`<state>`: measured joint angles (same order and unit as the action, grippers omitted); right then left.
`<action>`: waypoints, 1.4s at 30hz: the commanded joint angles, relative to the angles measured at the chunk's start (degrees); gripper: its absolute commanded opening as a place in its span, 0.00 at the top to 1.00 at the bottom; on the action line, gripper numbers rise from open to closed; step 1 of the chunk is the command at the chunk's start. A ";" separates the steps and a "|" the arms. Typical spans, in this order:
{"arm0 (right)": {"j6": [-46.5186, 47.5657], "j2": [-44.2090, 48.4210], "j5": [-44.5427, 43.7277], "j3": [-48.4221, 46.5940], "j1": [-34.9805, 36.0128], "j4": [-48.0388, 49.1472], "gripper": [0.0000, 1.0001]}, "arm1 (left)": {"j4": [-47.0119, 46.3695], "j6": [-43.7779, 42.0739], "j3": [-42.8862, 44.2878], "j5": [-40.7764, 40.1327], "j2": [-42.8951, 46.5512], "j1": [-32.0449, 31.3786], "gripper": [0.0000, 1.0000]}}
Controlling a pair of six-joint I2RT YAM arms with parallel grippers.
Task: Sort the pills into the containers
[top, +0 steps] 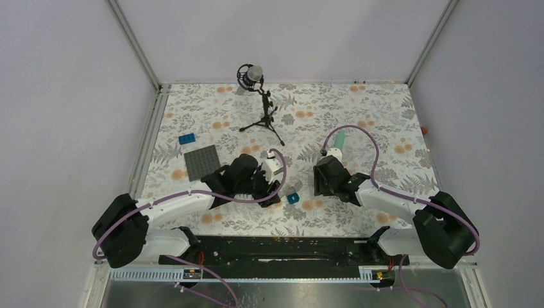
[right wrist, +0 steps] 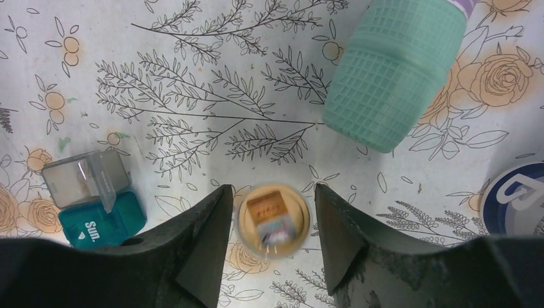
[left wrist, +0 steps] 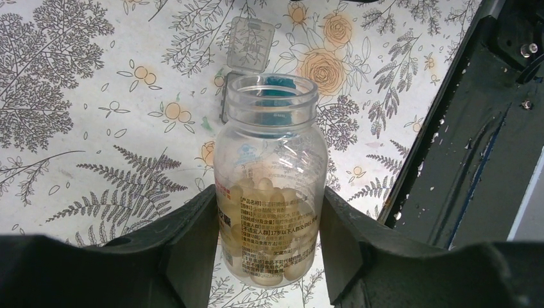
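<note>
Nearby, studded plate (top: 203,162), blue brick (top: 187,138) just beyond, tripod microphone (top: 260,102) farther.

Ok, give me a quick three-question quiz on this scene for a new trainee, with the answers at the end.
1. True or false: the clear jar clamped in the left gripper has its cap screwed on.
2. Which word is printed on the teal box in the right wrist view? A) Sun. B) Mon. C) Fri.
3. What stands on a tripod at the far end of the table?
Key: 1 false, the jar's mouth is open. 2 A. 3 a microphone.
</note>
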<state>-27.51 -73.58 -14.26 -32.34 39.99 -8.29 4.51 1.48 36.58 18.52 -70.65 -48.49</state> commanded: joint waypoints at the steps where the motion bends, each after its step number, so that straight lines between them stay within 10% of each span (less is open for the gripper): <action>1: -2.11 0.16 -3.31 -1.15 0.50 -0.78 0.40 | -4.16 -0.73 0.32 -0.98 -0.92 -0.28 1.00; 42: -8.07 28.97 -8.22 -8.24 -0.69 -21.12 0.31 | 37.51 -10.40 31.20 -23.80 -26.14 -9.20 1.00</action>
<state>-34.59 -45.98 -19.53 -38.76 39.77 -28.23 38.94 -7.16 63.46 -0.49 -95.48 -57.04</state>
